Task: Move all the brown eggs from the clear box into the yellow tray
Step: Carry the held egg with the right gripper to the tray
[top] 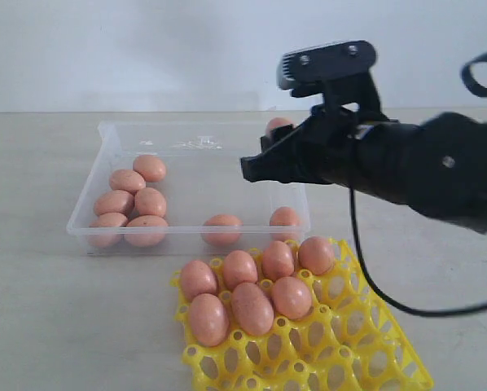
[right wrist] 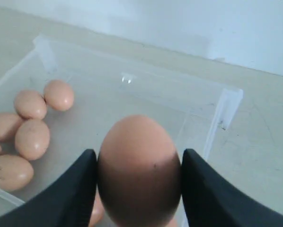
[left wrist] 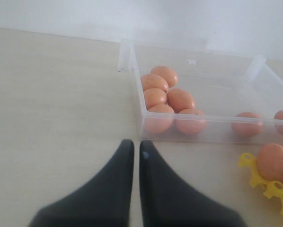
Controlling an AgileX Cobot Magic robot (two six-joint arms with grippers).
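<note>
my right wrist view shows the right gripper (right wrist: 138, 184) clamped on one brown egg (right wrist: 139, 156) above the clear box (right wrist: 226, 109); the exterior view shows only the egg's top. the left gripper (left wrist: 133, 150) hangs closed and empty near the box. pale tabletop (top: 32, 309), white wall (top: 146, 49). seven eggs (top: 252, 305) sit in the yellow tray (top: 374, 342); eight lie in the box.

The brown eggs (top: 252, 308) look smooth and matte, the clear box (top: 182, 238) transparent plastic, the yellow tray (top: 309, 350) glossy plastic.
</note>
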